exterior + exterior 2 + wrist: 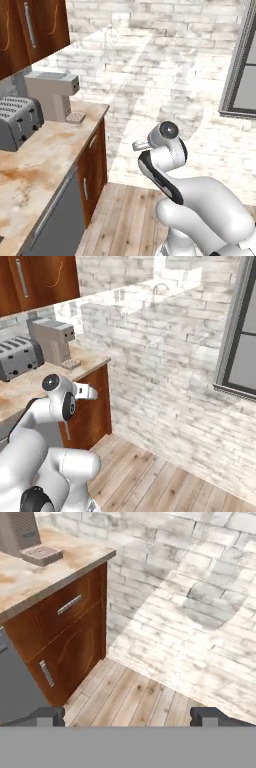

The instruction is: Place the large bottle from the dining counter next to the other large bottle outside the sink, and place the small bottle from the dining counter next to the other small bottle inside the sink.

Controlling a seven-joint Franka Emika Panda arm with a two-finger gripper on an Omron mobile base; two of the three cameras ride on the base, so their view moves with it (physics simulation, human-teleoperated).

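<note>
Gripper (pixel 128 717): jaws wide, empty, facing cabinet (pixel 65 647) and floor (pixel 135 697). Toaster (pixel 17 122), coffee machine (pixel 52 92) on counter (pixel 35 170). Bottles: whereabouts unknown; likely light, rigid, slippery; grasp mid-body.

Left base cam sat behind the arm (pixel 172 165), left side, looking fwd and down along the counter (pixel 35 160) toward the toaster (pixel 17 122) and coffee machine (pixel 52 92). Right base cam looked from the other side, a bit wider, sharing counter end, both appliances and brick wall (pixel 165 356). Hand cam faced the wooden cabinet (pixel 65 647) corner and floor (pixel 135 697), fairly near.
</note>
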